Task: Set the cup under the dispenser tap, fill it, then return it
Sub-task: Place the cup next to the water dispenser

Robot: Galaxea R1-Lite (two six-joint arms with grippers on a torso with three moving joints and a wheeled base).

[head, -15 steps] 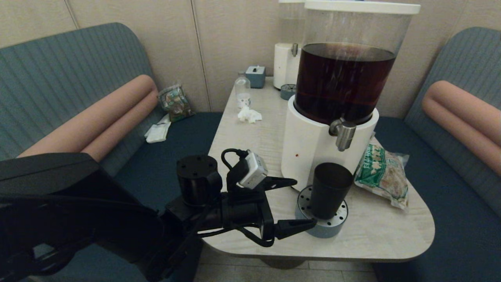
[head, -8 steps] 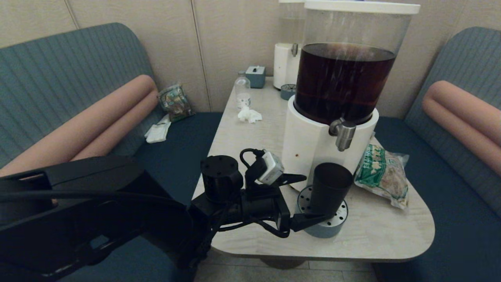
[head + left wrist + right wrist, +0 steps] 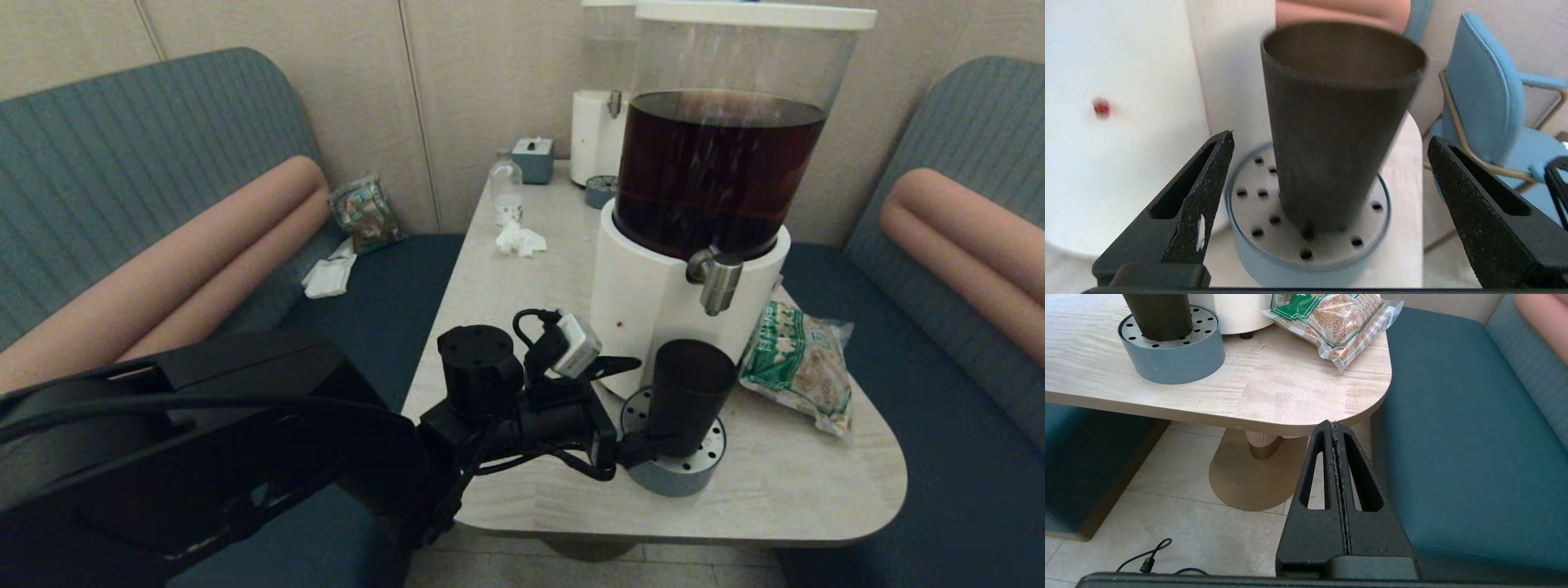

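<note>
Head view puts the left gripper nearest, reaching low across the table edge with its jaws spread wide on either side of the cup, holding nothing. In the left wrist view the two fingers stand clear of the cup's walls, with a gap on each side, so no grip is made yet; the wide spread looks chosen to straddle the tapered body before closing. The cup stands upright on the round blue-grey drip tray, which is perforated, presumably to catch spills. That tray sits just in front of the big dispenser's white base, so the cup's mouth lies almost directly beneath the dispenser tap, with clear air between rim and spout. A green snack bag lies just to the right of the tray. The right gripper is parked below the table edge, off to the side, its jaws pressed together and empty. Farther back stand a small clear bottle and a smaller dispenser.
</note>
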